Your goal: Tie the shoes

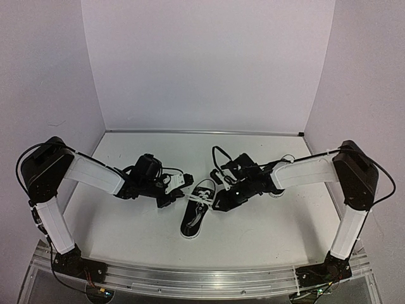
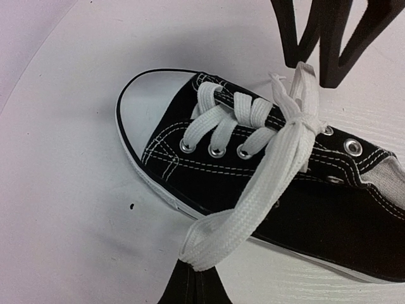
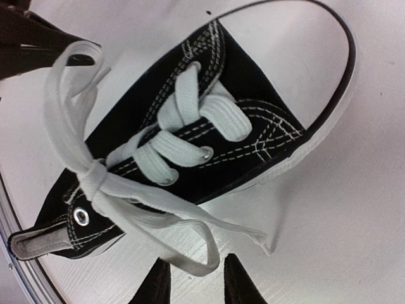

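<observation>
One black sneaker [image 1: 195,214] with a white toe cap lies at the table's middle, toe away from me. It also shows in the left wrist view [image 2: 209,171] and the right wrist view [image 3: 240,101]. Its white laces meet in a knot [image 2: 302,120] over the tongue. My left gripper [image 1: 178,193] is shut on a lace loop [image 2: 218,237] and holds it taut to the shoe's left. My right gripper [image 1: 219,202] is open at the shoe's right. The other lace loop [image 3: 199,259] lies slack on the table between its fingers [image 3: 158,285]. The second shoe is mostly hidden behind my right arm.
The white table [image 1: 253,234] is walled by pale panels at the back and both sides. The thin dark rim of the second shoe's toe cap shows beyond my right arm. A metal rail [image 1: 202,278] runs along the near edge.
</observation>
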